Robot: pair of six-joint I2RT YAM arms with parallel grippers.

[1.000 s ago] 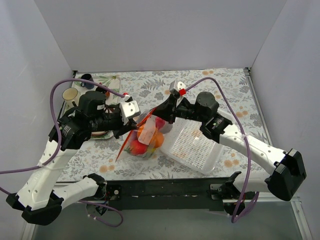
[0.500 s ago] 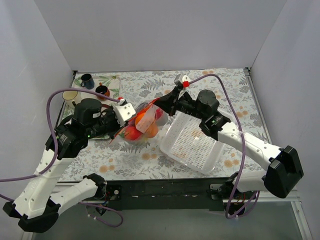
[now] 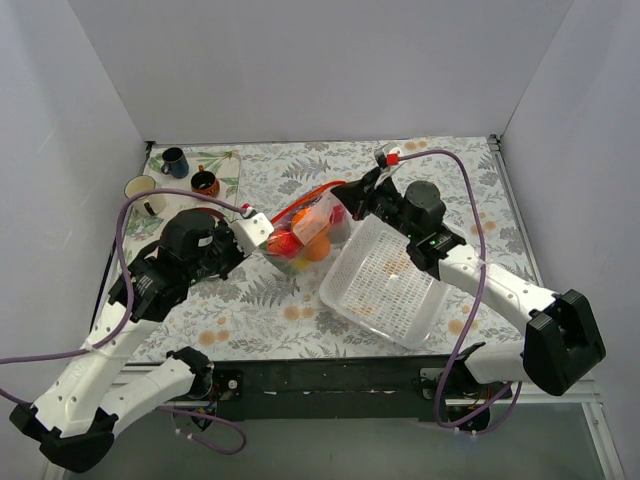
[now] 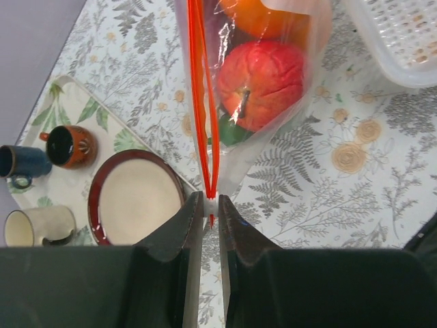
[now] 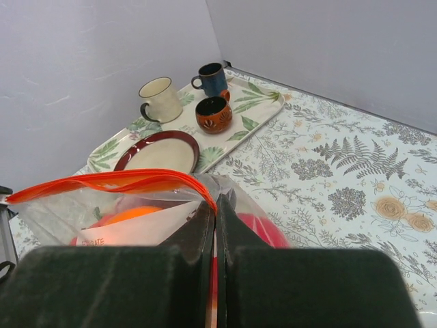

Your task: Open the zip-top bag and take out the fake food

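The clear zip-top bag (image 3: pixel 305 232) hangs stretched between both grippers above the table, its orange-red zip strip (image 3: pixel 312 194) on top. Inside lies the fake food: an orange ball (image 3: pixel 317 247), red round pieces (image 4: pixel 261 83) and a green piece (image 4: pixel 229 132). My left gripper (image 3: pixel 262 240) is shut on the white slider at the strip's left end (image 4: pixel 211 205). My right gripper (image 3: pixel 345 197) is shut on the bag's right end at the strip (image 5: pixel 213 203). The strip's two sides bow slightly apart in the right wrist view (image 5: pixel 109 183).
A white mesh basket (image 3: pixel 385 290) lies tilted just right of the bag. A leaf-print tray (image 3: pixel 228 165) at the back left holds a blue mug (image 3: pixel 173 160), an orange mug (image 3: pixel 205 183), a cream mug (image 3: pixel 140 189) and a red-rimmed plate (image 4: pixel 134 198).
Both grippers have carried the bag down and toward the back. The bag has swung from hanging steeply to a more level stretch between them.
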